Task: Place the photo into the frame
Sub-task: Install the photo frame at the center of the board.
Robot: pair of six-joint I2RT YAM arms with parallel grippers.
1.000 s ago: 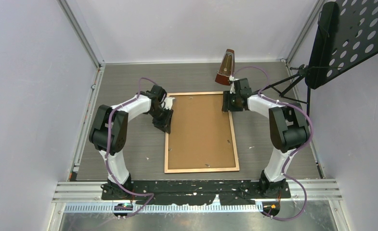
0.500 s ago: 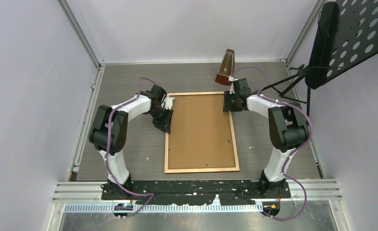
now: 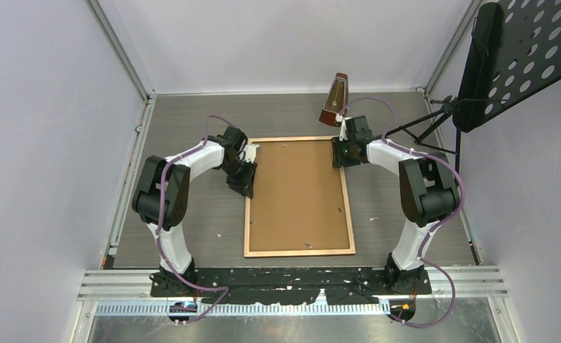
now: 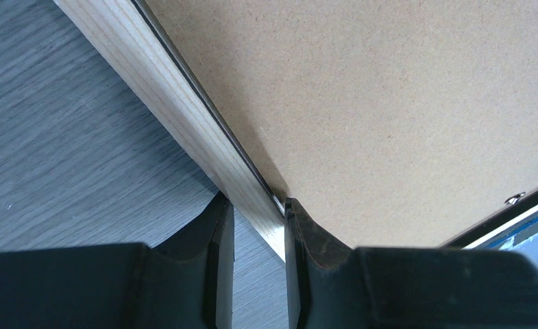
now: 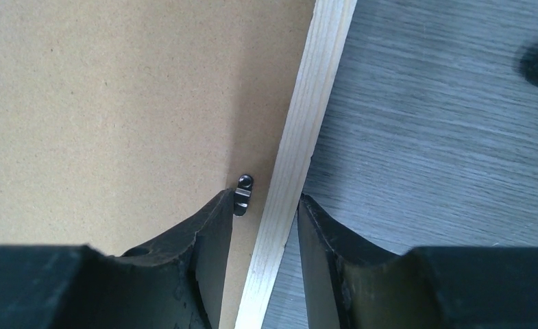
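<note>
**A:** Where is the frame (image 3: 299,252)?

**B:** It lies flat on the grey surface (image 3: 191,128) between the two arms, its long sides running away from their bases. The light wood rear face is up. A brown backing board (image 3: 299,193) fills the opening, so whatever is under the board is hidden.

**A:** And the left end effector (image 4: 255,209)?

**B:** It is down at the frame's left side, about halfway along. The wrist view shows the wooden border pinched between its two fingers (image 4: 219,233). One is on the outer edge over the surface, the other on the inner edge against the board.

**A:** The right end effector (image 5: 266,202)?

**B:** It is at the frame's right side, near the far right corner. Its fingers are spread and straddle the border. One is over the surface just beside the outer edge, and the other is over the board with a gap to the wood. A small black clip (image 5: 243,192) sits in that gap at the inner fingertip; I cannot tell whether they touch.

**A:** Anything else around?

**B:** A brown metronome (image 3: 334,100) stands upright on the surface beyond the far right corner, apart from the frame. A black perforated music stand (image 3: 520,57) rises at the right. In the left wrist view a thin blue and white strip (image 4: 526,221) shows past the frame's edge, too little to name.
</note>
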